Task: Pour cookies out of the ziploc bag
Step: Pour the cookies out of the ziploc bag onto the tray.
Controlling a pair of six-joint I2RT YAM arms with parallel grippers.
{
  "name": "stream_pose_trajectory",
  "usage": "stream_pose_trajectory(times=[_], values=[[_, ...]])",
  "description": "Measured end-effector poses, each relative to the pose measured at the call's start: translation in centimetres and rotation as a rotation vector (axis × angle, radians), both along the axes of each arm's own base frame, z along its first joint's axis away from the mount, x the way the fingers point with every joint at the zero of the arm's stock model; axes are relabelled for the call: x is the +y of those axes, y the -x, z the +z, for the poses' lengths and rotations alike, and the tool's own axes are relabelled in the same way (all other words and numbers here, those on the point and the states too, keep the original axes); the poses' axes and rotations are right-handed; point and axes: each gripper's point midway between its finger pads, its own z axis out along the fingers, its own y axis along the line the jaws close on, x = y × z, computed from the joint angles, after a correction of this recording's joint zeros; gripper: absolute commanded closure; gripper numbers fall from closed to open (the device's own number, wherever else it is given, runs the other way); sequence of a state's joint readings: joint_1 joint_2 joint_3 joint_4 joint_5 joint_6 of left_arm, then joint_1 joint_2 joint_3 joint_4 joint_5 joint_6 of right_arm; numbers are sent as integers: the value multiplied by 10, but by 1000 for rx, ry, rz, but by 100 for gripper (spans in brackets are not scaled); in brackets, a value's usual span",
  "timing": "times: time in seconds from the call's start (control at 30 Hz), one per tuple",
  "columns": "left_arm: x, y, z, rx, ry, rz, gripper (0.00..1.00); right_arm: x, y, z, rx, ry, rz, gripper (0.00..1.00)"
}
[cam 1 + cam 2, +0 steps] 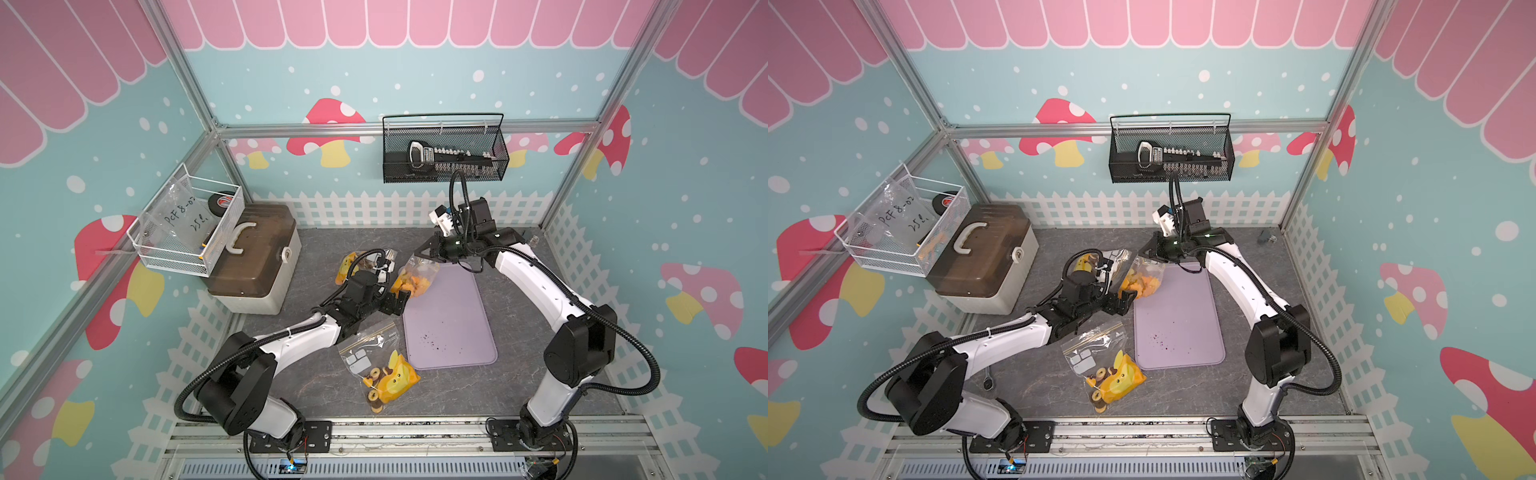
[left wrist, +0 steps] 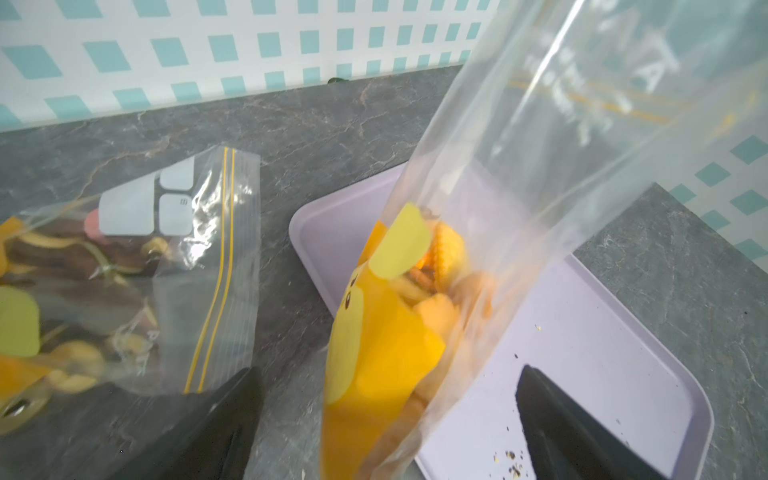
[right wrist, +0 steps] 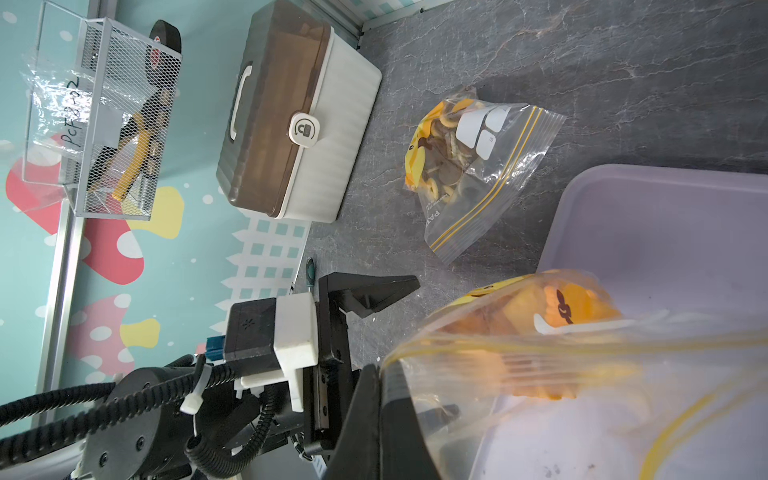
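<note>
Now we see the clear plastic ziploc bag (image 1: pixel 419 275) hanging upright over the far corner of the lilac plastic tray (image 1: pixel 453 332), its zip end pinched in our right tool (image 1: pixel 422 253). The small orange cookies (image 1: pixel 409 286) sag at the bottom, between the spread jaws of our left tool (image 1: pixel 399 300).

Seeing a brown-lidded storage box (image 1: pixel 253 257) sitting at ten o'clock on the counter (image 1: pixel 457 390), just beside a white wire basket (image 1: pixel 226 228) hanging there. Noting a black mesh basket (image 1: pixel 444 174) hanging at twelve o'clock, and a lavender tray (image 1: pixel 449 324) lying centrally.
</note>
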State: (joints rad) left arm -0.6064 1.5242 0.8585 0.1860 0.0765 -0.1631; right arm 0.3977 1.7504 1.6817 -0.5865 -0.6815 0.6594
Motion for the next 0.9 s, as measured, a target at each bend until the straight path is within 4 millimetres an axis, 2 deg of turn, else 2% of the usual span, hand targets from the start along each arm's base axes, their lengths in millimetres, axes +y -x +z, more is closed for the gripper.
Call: stream_pose_trajectory(times=[0.07,0.1,0.13,0.17,0.27,0.37,0.7,0.9], values=[[-5,-4,1,-9,0,-16,16,0,0,0,2,0,1,99],[-7,-5,1,-13,2,-24,29,-1,0,0,3,-1,0,99],[-10,-6,0,-11,7,-33,47,-1,0,0,6,-2,1,99],[-12,-7,0,-11,11,-42,57,-2,0,0,7,-2,1,99],[-17,-9,-3,-5,12,-64,81,-4,-1,-1,12,-2,-4,99],[-22,-12,-4,-2,17,-83,100,-6,0,-2,16,0,-7,99],[-24,-17,-1,-1,26,-101,100,-9,3,-1,17,-7,-6,99],[-16,-17,2,23,12,-89,100,-11,3,-3,21,-10,-7,99]])
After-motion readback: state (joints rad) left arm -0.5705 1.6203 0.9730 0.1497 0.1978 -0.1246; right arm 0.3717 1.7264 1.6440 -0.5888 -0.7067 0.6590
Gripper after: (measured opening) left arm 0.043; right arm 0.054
